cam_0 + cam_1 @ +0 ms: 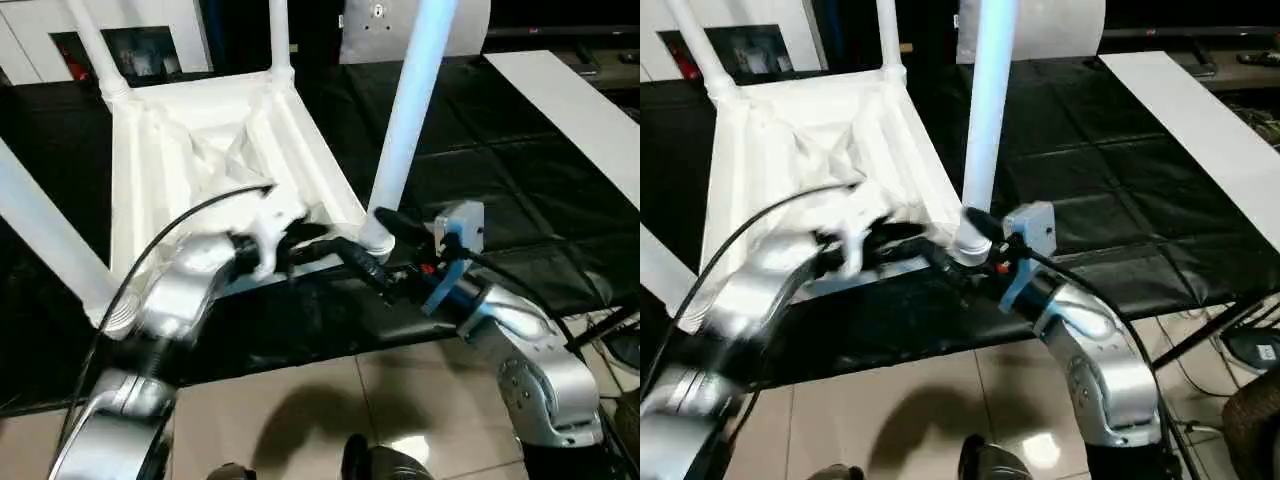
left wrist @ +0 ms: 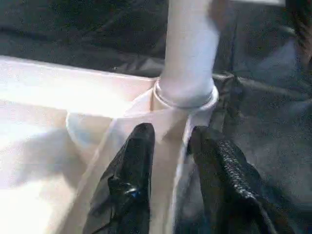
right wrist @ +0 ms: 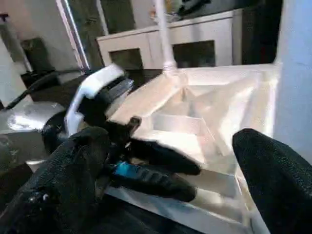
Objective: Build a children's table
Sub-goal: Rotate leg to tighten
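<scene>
The children's table (image 1: 200,150) lies upside down on the black mat, ribbed underside up, with its white legs pointing upward. The near-right leg (image 1: 410,110) stands in its corner socket (image 2: 185,97). My left gripper (image 2: 170,141) is at that corner's rim, a black finger (image 2: 139,151) on each side of the white wall, a little apart. My right gripper (image 3: 173,139) is wide open just beside the foot of the same leg, with nothing between its fingers. It faces the left gripper (image 3: 156,170) across the rim.
A flat white board (image 1: 580,110) lies on the black mat (image 1: 500,170) at the right. White cabinets (image 1: 50,30) stand at the back. The mat's near edge meets tiled floor (image 1: 330,400). A black cable (image 1: 170,230) arcs over my left forearm.
</scene>
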`<state>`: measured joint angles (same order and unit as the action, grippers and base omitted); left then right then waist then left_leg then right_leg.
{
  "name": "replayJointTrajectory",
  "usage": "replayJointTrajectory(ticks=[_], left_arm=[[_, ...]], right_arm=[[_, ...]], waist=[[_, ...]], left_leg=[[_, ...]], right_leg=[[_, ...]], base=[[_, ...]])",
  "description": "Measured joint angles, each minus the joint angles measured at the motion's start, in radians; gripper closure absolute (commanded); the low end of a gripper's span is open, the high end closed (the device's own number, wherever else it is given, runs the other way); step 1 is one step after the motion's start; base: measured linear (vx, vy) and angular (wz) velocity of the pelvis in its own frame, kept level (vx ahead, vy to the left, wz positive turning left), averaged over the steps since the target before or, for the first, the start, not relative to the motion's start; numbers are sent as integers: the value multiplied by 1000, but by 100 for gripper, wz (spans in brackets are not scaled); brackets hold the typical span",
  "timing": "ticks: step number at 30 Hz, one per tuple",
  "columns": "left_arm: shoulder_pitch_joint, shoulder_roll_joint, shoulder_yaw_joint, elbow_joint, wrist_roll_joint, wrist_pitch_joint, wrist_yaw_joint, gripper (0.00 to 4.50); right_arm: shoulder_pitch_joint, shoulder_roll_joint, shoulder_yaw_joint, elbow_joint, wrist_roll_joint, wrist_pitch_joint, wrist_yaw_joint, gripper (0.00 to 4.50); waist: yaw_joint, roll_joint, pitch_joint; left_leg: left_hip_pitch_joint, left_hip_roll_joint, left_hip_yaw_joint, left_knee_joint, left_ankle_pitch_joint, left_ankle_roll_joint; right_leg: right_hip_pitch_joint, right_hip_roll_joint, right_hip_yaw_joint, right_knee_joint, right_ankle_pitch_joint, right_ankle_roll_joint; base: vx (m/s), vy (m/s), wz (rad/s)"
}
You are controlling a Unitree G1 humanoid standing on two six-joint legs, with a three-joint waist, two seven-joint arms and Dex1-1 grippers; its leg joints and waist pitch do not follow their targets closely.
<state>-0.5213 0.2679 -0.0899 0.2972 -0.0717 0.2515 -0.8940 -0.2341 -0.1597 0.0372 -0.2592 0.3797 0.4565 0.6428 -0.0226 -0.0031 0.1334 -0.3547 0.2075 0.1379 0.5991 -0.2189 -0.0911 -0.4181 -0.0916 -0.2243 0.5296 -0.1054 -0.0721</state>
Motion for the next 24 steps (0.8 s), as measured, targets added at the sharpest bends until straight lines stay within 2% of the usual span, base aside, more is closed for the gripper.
replayJointTrajectory(ticks=[2, 5, 6, 8, 10, 12, 13, 15, 17, 21, 23, 24], left_arm=[[76, 3, 18, -110, -22, 51, 16, 268], [222, 6, 13, -287, -45, 115, 28, 228], [303, 25, 13, -376, -55, 140, 31, 225], [409, 41, 7, -481, -75, 180, 37, 217], [494, 68, 9, -580, -99, 218, 37, 185], [584, 109, 26, -677, -120, 245, 28, 184], [633, 133, 48, -722, -129, 255, 22, 170], [716, 180, 101, -787, -133, 283, 3, 154], [758, 201, 146, -821, -143, 309, -5, 146], [870, 314, 282, -917, -188, 372, -47, 106], [879, 333, 341, -918, -190, 382, -61, 102], [880, 345, 357, -918, -197, 383, -64, 83]], right_arm=[[-40, 10, 5, 30, -6, -2, -8, 0], [-104, 22, -1, 117, -40, -25, -37, 0], [-124, 30, 4, 147, -45, -33, -48, 0], [-139, 28, 5, 178, -53, -44, -58, 0], [-164, 26, 5, 218, -70, -54, -79, 0], [-185, 19, -4, 255, -83, -69, -111, 0], [-204, 19, -6, 283, -95, -81, -130, 0], [-222, 5, -39, 334, -119, -116, -177, 0], [-248, -5, -68, 386, -137, -136, -214, 0], [-307, -56, -120, 531, -160, -207, -291, 0], [-310, -87, -160, 560, -175, -226, -314, 0], [-312, -90, -168, 571, -180, -232, -320, 0]], waist=[[-1, -6, 0], [-1, -15, -1], [-1, -18, -1], [-1, -23, 0], [1, -31, 0], [2, -36, 0], [-2, -40, 1], [2, -48, 3], [3, -51, 3], [7, -60, 3], [7, -61, 2], [4, -64, 2]], left_leg=[[1, 0, 1, 0, 0, 0], [2, 0, 2, -1, 0, 0], [2, 0, 2, -2, 0, -1], [3, 0, 2, -3, -1, -1], [4, 0, 3, -3, -1, -1], [5, 0, 4, -3, -2, -3], [6, 0, 4, -3, -4, -6], [7, 0, 4, -3, -3, -8], [8, 0, 6, -2, -1, -9], [6, -1, 7, -1, -1, -8], [7, -1, 12, -1, 0, -7], [6, -3, 14, -1, 0, -7]], right_leg=[[0, 0, 1, 0, 0, 0], [0, 0, 3, -1, 0, 0], [0, 0, 4, -1, 0, 0], [0, 0, 5, -1, 0, 1], [-1, 1, 7, -1, 0, 1], [0, 1, 10, -1, -1, 1], [0, 2, 13, 0, 0, 2], [0, 2, 15, -1, -1, 3], [1, 2, 19, -1, -1, 5], [2, 2, 22, 0, -1, 6], [2, 2, 33, 6, -4, 10], [0, 5, 46, 13, -5, 12]], base=[[0, 0, 0], [0, 0, 0], [0, 0, 0], [0, 0, 0], [0, 0, 0], [0, 0, 0], [0, 0, 0], [0, 0, 0], [0, 0, 0], [0, 0, 0], [0, 0, 0], [0, 0, 0]])
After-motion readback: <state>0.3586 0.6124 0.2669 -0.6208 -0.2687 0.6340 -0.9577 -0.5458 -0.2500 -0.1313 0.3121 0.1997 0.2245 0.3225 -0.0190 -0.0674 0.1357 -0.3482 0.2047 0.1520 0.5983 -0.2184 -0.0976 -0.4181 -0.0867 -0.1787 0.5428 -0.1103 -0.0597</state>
